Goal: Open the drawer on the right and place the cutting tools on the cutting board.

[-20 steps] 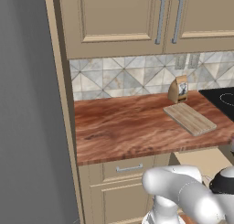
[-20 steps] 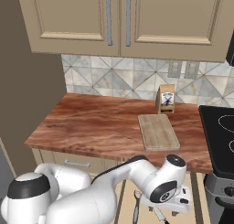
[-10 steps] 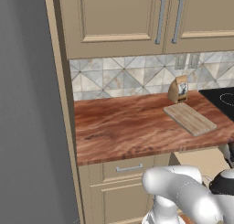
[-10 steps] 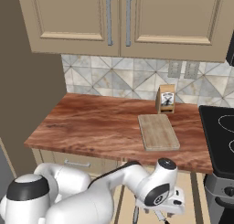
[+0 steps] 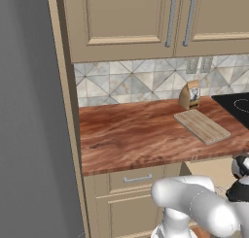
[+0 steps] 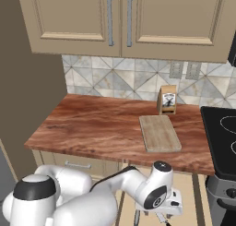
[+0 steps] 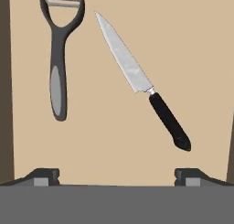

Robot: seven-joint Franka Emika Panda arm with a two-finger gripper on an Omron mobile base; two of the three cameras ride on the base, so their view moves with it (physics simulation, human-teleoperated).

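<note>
Hand view looks down into the open drawer [image 7: 196, 45]: the gripper [image 7: 117, 176], spread wide and empty, hovers above a knife [image 7: 145, 83] lying beside a peeler [image 7: 59, 58]. Next, I'd say, lower over the handle and pinch, then lift to the board [image 6: 159, 132].

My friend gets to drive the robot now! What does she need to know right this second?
Gripper: open, holding nothing, pointing down into the drawer.
Drawer: already pulled open; its tan floor shows in the hand view.
In it: one knife with a black handle and silver blade, lying at a slant, and beside it, apart from it, a grey peeler.
Cutting board: on the counter, nothing on it, a small paper bag just behind it.
Done: drawer opened.
Left: pick up the knife, likely by its handle, set it on the board, then the peeler too if it counts as a cutting tool.
</note>
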